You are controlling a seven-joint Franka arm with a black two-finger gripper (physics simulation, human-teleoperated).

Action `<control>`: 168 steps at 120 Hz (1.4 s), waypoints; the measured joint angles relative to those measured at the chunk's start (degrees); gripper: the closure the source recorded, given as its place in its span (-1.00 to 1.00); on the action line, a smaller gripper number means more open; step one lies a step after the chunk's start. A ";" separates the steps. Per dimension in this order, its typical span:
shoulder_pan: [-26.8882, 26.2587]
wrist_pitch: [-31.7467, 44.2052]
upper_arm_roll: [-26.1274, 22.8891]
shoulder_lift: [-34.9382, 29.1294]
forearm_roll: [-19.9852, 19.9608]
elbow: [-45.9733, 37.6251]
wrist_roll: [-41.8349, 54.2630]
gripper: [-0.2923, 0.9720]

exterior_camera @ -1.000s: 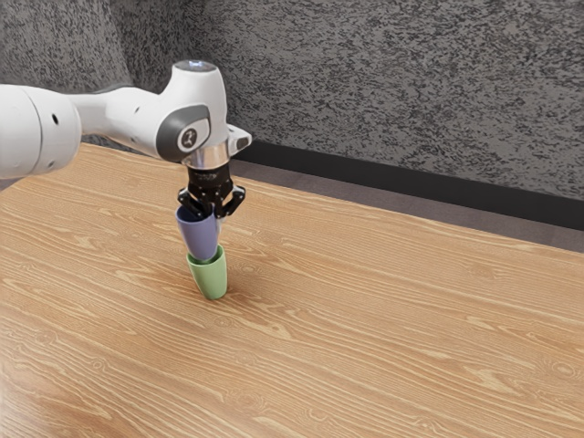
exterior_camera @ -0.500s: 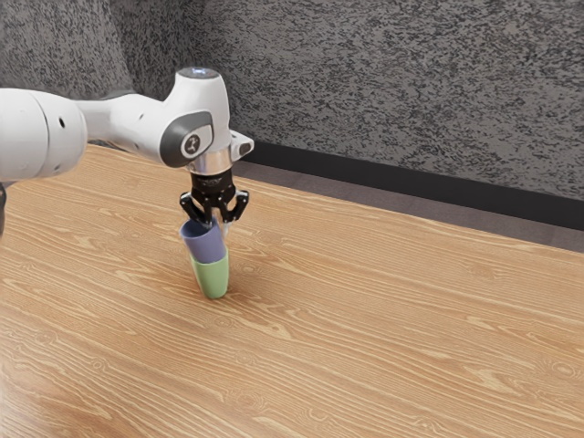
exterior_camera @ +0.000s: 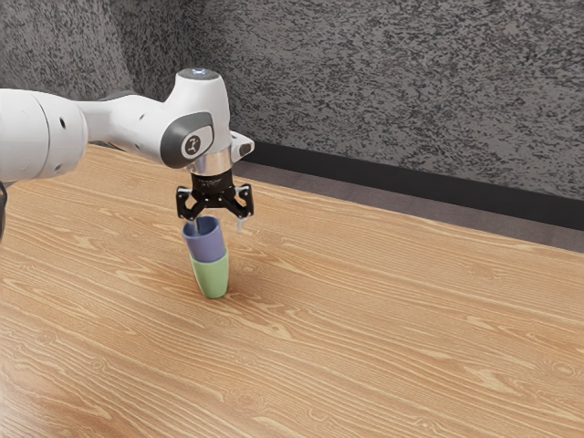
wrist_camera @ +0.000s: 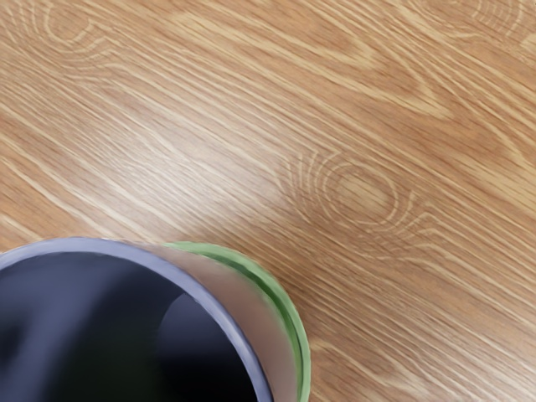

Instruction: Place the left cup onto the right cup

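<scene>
Blue cup inside green cup; gripper wide above

Right below me, the blue cup sits nested inside the green cup, whose rim shows as a thin crescent hugging the blue wall. The blue cup's inside is dark. Wood-grained bench lies around them.

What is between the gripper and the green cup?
The purple cup: in the exterior view it sits nested in the green cup, directly under the open gripper.
</scene>
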 joint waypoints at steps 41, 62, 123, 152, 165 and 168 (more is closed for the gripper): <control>-0.01 -0.01 0.00 -0.25 0.00 0.00 0.17 -0.52; -0.04 -0.36 -0.04 -1.20 0.01 0.00 0.19 -0.53; -0.13 -1.75 -0.20 -6.10 0.09 0.00 0.23 -0.54; -0.12 -4.94 -0.26 -10.84 -0.15 0.00 1.23 -0.54; -0.16 -7.35 -0.13 -13.41 -0.45 0.00 2.34 -0.54; -0.14 -7.95 -0.08 -13.96 -0.51 0.00 2.70 -0.54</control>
